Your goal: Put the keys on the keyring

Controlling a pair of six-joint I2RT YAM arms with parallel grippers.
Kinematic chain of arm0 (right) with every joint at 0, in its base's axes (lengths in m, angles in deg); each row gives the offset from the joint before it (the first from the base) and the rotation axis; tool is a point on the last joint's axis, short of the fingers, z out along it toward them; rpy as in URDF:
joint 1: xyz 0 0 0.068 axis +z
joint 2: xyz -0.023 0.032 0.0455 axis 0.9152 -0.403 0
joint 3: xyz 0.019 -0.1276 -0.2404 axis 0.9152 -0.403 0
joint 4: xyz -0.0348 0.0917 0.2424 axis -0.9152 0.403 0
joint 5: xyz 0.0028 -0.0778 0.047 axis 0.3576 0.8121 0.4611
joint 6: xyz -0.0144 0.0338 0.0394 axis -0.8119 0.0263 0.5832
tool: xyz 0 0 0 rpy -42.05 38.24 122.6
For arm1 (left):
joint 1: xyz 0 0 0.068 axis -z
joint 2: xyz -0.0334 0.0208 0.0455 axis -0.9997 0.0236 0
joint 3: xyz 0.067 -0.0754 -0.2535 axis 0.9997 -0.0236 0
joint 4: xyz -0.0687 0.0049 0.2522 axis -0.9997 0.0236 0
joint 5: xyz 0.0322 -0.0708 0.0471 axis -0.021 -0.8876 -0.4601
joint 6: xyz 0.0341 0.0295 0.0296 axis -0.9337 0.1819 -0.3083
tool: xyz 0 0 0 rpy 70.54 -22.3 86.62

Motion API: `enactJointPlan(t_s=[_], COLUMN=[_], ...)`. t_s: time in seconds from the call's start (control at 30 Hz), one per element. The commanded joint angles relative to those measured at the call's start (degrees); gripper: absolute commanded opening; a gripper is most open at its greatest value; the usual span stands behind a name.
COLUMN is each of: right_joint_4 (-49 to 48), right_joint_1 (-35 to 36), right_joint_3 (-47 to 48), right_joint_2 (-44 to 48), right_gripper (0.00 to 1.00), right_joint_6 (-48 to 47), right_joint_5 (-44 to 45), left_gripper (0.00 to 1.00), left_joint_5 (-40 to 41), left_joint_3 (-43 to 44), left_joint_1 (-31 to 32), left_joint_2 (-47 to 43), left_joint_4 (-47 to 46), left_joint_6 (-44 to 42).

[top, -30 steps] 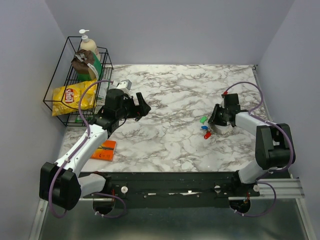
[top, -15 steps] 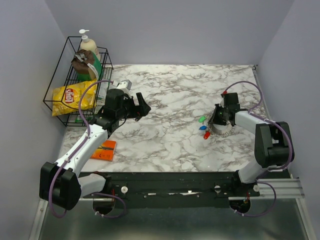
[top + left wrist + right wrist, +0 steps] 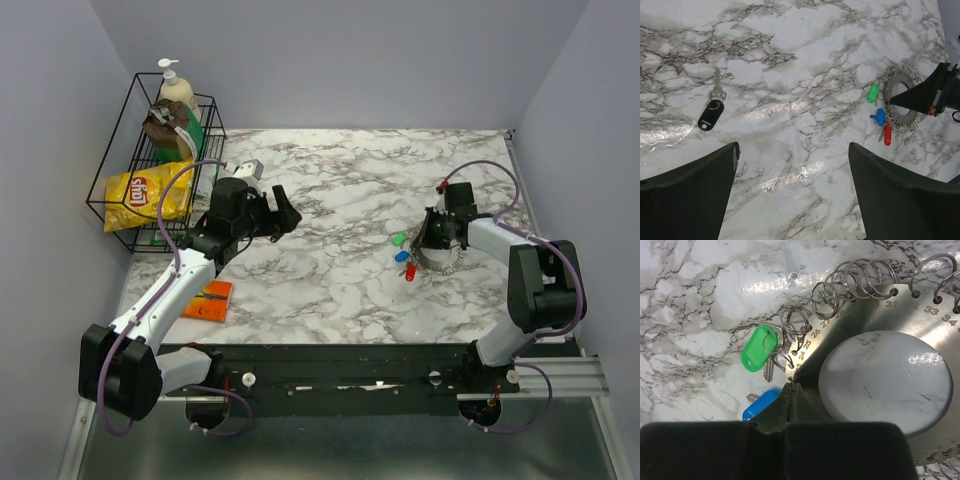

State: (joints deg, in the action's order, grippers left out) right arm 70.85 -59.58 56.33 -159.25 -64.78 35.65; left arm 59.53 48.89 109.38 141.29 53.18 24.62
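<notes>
The keyring [image 3: 855, 310] is a flat silvery numbered ring fringed with small wire loops, lying on the marble table at the right [image 3: 442, 260]. The green key [image 3: 759, 348], the blue key [image 3: 761, 403] and the red key [image 3: 888, 135] hang at its left edge. My right gripper [image 3: 792, 385] is shut on the keyring's left rim, low over the table [image 3: 430, 240]. A loose silver key with a black tag [image 3: 711, 112] lies on the table in the left wrist view. My left gripper [image 3: 792, 147] is open and empty, held above the table left of centre [image 3: 290, 213].
A black wire basket [image 3: 115, 190] at the back left holds a pump bottle [image 3: 178, 92] and a yellow chip bag [image 3: 148, 195]. An orange packet [image 3: 210, 298] lies near the front left edge. Grey walls close in the table.
My right gripper has slid the keyring and the coloured keys slightly left, toward the table's centre. The left arm has not moved.
</notes>
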Motion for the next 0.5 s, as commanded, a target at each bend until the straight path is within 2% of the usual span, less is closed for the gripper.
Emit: enactJointPlan(t_s=[0.0,0.23,0.47], right_joint_4=[2.5,3.9,4.2], right_joint_1=[2.0,6.3,12.1], right_joint_3=[2.1,3.9,5.5], right_joint_2=[-0.8,-0.2,-0.4], right_gripper=[0.01,0.01,0.01], right_joint_6=[-0.5,-0.4,0.2], right_joint_5=[-2.9,-3.8,-5.1], left_gripper=[0.99,0.99,0.99], left_joint_5=[-1.3,-1.5,2.2], left_joint_3=[-0.1,-1.0,-3.5], left_joint_1=[-0.2,-0.2,-0.2], left_joint_2=[-1.7,-2.8,-7.8], left_joint_4=[0.1,-0.4,-2.0], left_joint_6=[-0.6,-0.3,0.6])
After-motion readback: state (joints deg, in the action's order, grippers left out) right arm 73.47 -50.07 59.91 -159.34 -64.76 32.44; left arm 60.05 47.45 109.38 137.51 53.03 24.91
